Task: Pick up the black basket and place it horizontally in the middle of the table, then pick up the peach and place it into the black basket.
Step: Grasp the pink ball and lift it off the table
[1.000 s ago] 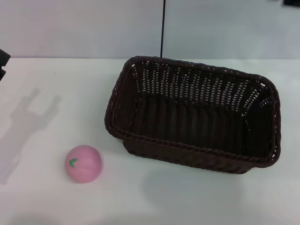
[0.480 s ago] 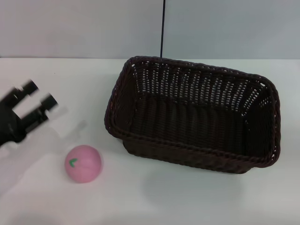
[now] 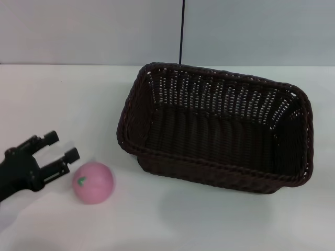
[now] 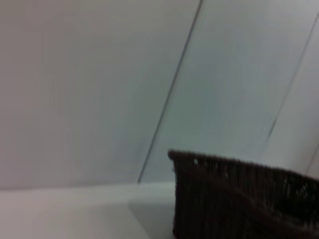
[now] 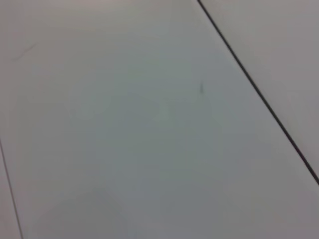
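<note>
The black basket (image 3: 217, 128) lies lengthwise across the middle of the white table (image 3: 209, 219), empty, open side up. One of its ends also shows in the left wrist view (image 4: 234, 196). The pink peach (image 3: 93, 182) sits on the table to the front left of the basket, green leaf mark facing left. My left gripper (image 3: 60, 146) is open, low over the table just left of the peach, fingertips close to it without holding it. The right gripper is out of view.
A grey wall (image 3: 94, 31) with a dark vertical seam (image 3: 181, 31) stands behind the table's far edge. The right wrist view shows only a plain grey surface (image 5: 149, 124) with dark lines.
My left gripper came in from the far left and moved down and right, from beside the table's left edge to just beside the peach. Basket and peach have not moved.
</note>
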Motion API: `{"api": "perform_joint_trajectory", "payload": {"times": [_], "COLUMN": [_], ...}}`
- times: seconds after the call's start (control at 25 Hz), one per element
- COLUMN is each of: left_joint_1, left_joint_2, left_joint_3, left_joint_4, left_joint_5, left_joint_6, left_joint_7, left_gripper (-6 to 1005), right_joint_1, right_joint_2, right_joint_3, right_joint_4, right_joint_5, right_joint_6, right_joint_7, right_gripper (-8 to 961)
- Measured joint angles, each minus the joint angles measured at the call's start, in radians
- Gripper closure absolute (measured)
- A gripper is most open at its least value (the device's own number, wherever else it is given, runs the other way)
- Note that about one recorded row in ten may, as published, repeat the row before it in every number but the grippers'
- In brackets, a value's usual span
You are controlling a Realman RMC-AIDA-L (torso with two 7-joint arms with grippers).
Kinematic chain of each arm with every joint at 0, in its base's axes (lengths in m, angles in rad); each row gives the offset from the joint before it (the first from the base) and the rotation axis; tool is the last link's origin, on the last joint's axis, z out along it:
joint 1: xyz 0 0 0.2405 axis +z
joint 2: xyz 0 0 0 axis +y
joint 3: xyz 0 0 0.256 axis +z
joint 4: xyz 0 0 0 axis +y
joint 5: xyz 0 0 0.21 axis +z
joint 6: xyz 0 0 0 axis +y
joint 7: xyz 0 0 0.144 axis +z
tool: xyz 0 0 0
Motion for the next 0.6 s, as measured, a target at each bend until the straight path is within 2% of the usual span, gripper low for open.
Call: {"api": "perform_joint_trajectory", "payload": {"times": [0.6], "left_joint_1": [-0.011], "left_joint_2": [-0.014], "left_joint_3": [0.001], "left_joint_4": [-0.001], "left_joint_5": [0.106], "left_joint_6": [-0.042], "left_joint_7": [0.001], "left_gripper": [213], "right_joint_1": [0.016], "right_joint_2": [0.007], "right_joint_3": [0.004], "right_joint_4": [0.013], "right_joint_5": [-0.005], "right_joint_6": [0.016], "right_joint_7": [-0.011], "right_gripper": [447]}}
